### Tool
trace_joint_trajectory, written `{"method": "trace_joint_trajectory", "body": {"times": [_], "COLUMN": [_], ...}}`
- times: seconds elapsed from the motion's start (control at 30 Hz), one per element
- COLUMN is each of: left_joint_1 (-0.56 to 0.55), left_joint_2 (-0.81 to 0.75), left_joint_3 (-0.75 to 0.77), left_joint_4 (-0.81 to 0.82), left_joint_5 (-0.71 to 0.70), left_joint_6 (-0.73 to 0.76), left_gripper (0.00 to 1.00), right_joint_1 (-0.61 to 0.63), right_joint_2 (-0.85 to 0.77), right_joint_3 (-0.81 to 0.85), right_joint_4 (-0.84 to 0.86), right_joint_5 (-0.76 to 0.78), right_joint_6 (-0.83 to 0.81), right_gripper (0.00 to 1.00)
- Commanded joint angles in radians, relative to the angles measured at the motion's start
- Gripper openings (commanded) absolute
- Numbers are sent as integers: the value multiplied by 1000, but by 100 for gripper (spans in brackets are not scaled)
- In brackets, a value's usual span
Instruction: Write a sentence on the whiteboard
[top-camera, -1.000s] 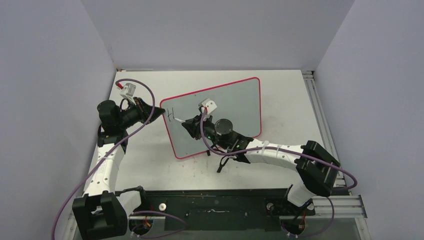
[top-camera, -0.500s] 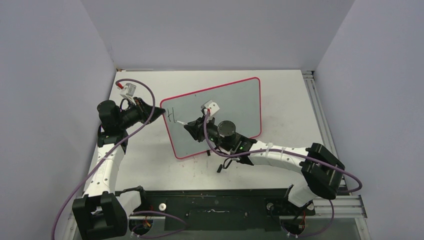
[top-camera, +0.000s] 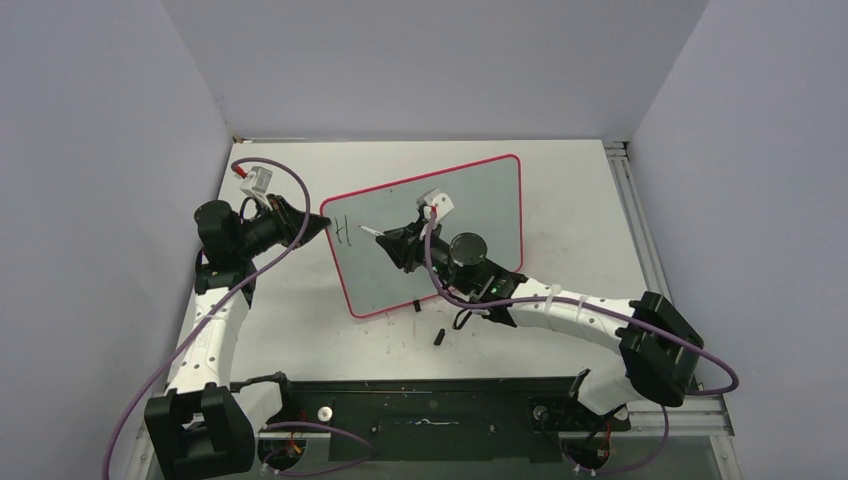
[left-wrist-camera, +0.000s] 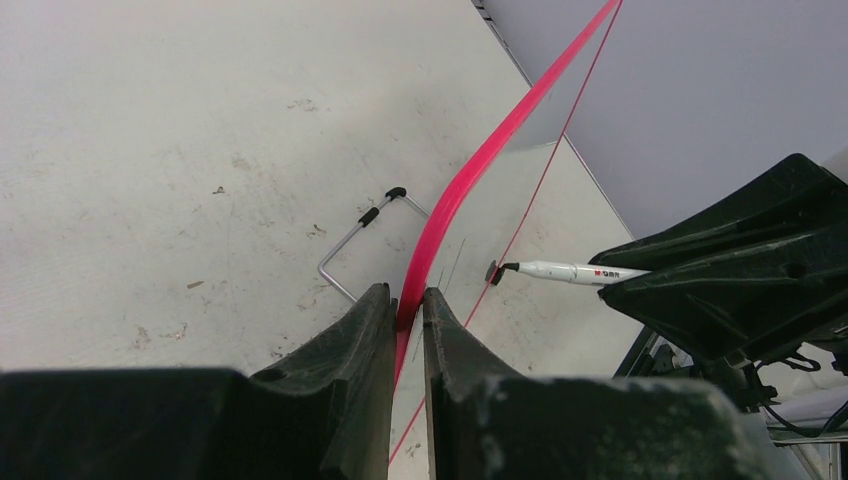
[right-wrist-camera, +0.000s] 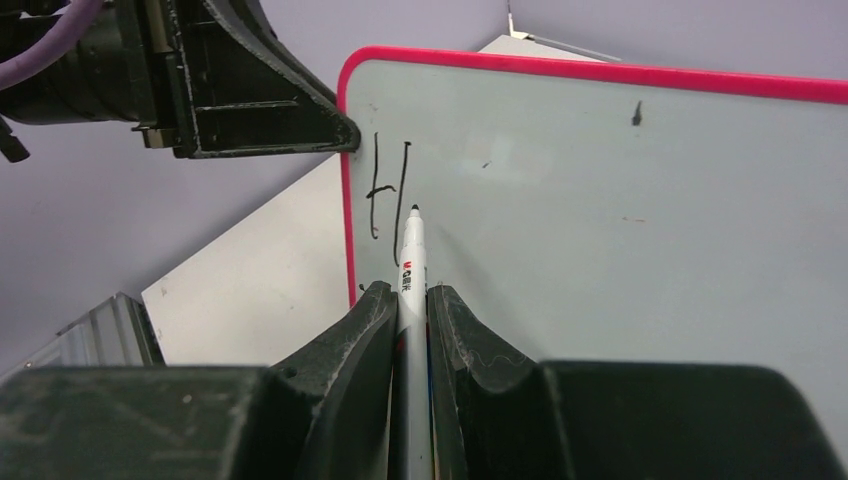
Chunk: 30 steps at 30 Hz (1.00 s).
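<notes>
Left hand (top-camera: 322, 222) comes first at the far left, its two dark fingers clenched on the thin red-pink rim of the whiteboard (top-camera: 485, 205), near the board's upper left corner. Seen from the left wrist, the same hand (left-wrist-camera: 407, 300) has the rim pinched tight between its jaws. A bent wire leg (left-wrist-camera: 358, 243) shows on the desk (top-camera: 570, 200) just beyond the rim.

Just right of that grip, close to the board's left edge, stands the sentence (top-camera: 343, 231). So far it is a single slanted black letter H, plain in the right wrist view (right-wrist-camera: 390, 185).

Next to the H comes a white marker (top-camera: 372, 231) with a black tip. The tip sits just right of the letter's second stroke (right-wrist-camera: 410, 255); whether it touches the glossy surface I cannot tell.

The right hand (top-camera: 392, 240) grasps the marker's barrel between both fingers, jaws closed on it (right-wrist-camera: 408, 300), and reaches over the middle of the board.

The whiteboard sits skewed on the desk, its grey-white face bare to the right of the marker. Below its near edge a small black piece (top-camera: 439, 337) lies on the desk, apart from the board.
</notes>
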<state>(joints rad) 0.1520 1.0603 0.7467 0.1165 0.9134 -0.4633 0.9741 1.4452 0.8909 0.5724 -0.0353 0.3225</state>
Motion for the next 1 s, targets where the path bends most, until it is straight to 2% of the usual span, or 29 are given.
{"method": "trace_joint_trajectory", "body": {"times": [0.0,0.97], "left_joint_1": [-3,-2], "left_joint_2": [-21,-15], "left_joint_3": [29,31], "left_joint_4": [14,15], "left_joint_5": [5,10], "left_joint_6": [6,5], "left_gripper": [12,12], "right_joint_1": [-20,-31], "right_joint_2": [-7,80], "right_joint_3": [32,73], "right_joint_4": [60,81], "right_joint_5": [-21,-14], "right_joint_6": [-8,-14], "right_gripper": [5,5]}}
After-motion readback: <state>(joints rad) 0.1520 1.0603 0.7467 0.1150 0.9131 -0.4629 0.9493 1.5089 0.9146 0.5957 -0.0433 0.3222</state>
